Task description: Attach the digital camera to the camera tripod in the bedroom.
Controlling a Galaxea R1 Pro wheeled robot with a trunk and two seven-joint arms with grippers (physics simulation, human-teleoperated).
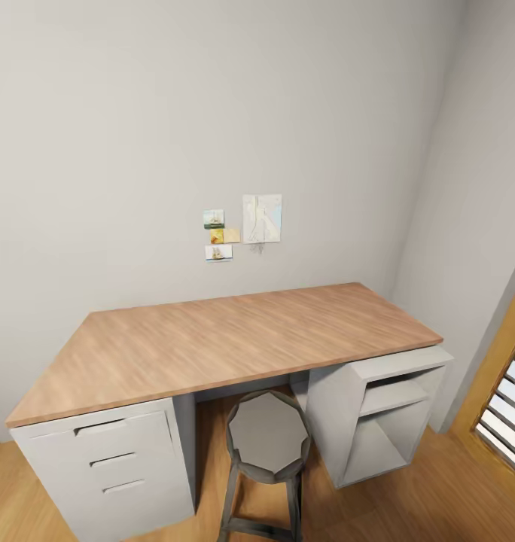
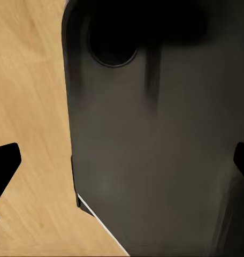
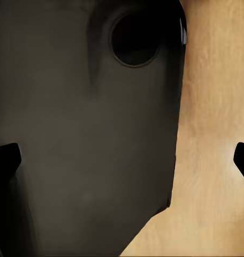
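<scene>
Against the pale grey bedroom wall (image 1: 137,150) stands a wood-topped desk (image 1: 227,342) – grey octagonal stool (image 1: 269,436) tucked beneath. Both grippers' fingers (image 2: 4,166) (image 3: 5,160) are spread, holding nothing (dark robot body behind).

A wood-topped desk (image 1: 212,339) on the light wood floor (image 1: 438,489) — a stool (image 1: 269,436) tucked beneath.

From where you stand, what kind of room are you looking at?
Likely a bedroom's study corner: a wood-topped desk with white drawers, a stool tucked under it, small pictures on the pale grey wall and a wood-framed window.
</scene>
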